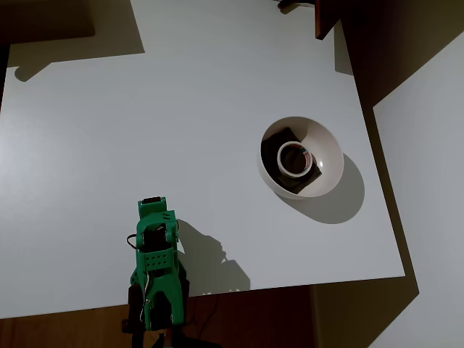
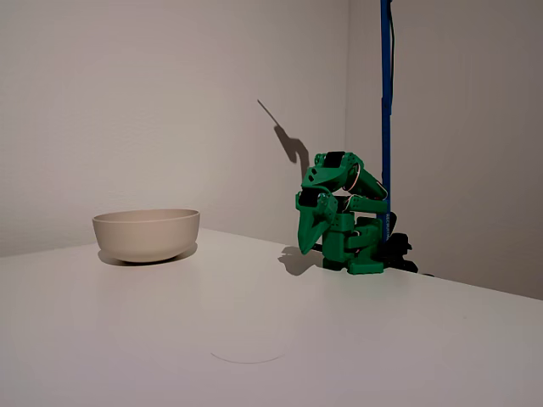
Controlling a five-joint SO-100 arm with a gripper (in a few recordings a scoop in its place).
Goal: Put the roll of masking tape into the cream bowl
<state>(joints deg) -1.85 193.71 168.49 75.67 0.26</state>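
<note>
- Overhead view has the white table [image 1: 145, 130] across most of the frame, with dark floor along the bottom edge and a dark strip running down the right side.
- Fixed view shows the same table [image 2: 212, 339] from low at its side, a pale wall behind it and a blue pole [image 2: 386, 102] standing upright at the right of centre.
- Green arm [image 1: 156, 268] sits folded at the lower left of the overhead frame, at the table's near edge, casting a shadow to its right; in the fixed view the arm [image 2: 344, 220] is hunched right of centre, in front of the pole.
- Gripper [image 2: 307, 242] points down toward the table in the fixed view; whether its fingers are spread or pressed together cannot be told, and nothing is seen in them.
- Bowl [image 1: 326, 145] stands right of centre in the overhead view, well apart from the arm; in the fixed view the bowl [image 2: 146, 235] is at the left.
- Dark block [image 1: 279, 148] lies inside the bowl.
- Tape [image 1: 296, 159] lies flat in the bowl, resting on the block, with a reddish mark on its right side.
</note>
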